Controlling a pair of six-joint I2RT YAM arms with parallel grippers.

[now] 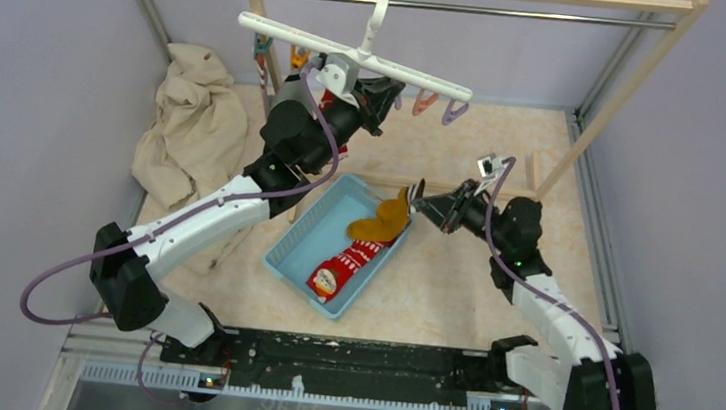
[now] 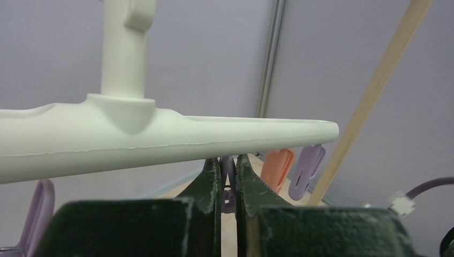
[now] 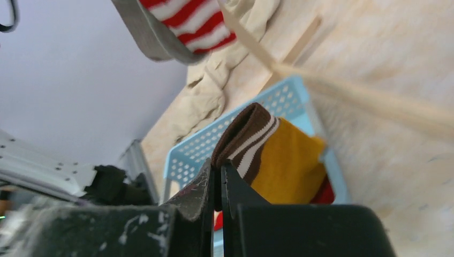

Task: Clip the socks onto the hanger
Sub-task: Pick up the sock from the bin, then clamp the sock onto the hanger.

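The mustard-yellow sock [image 1: 384, 222] hangs by its brown striped cuff over the right corner of the blue basket [image 1: 308, 232], with its foot end drooping to the basket. The right pincer [image 1: 417, 202] is clamped together on that cuff, so the long axis of the sock runs from the pincer down and to the left. The red patterned sock [image 1: 343, 263] lies inside the basket.

The hanger [image 1: 353, 55] is farther back and to the left of the held sock, higher up. Its bar runs across, slightly slanted. I think the cuff must travel back and left to come under the pegs.

The left pincer [image 1: 374, 96] is the nearer one, just under the bar, with its jaws together. A purple peg [image 2: 227, 179] shows in the narrow gap between them. Whether the jaws squeeze it I cannot tell.
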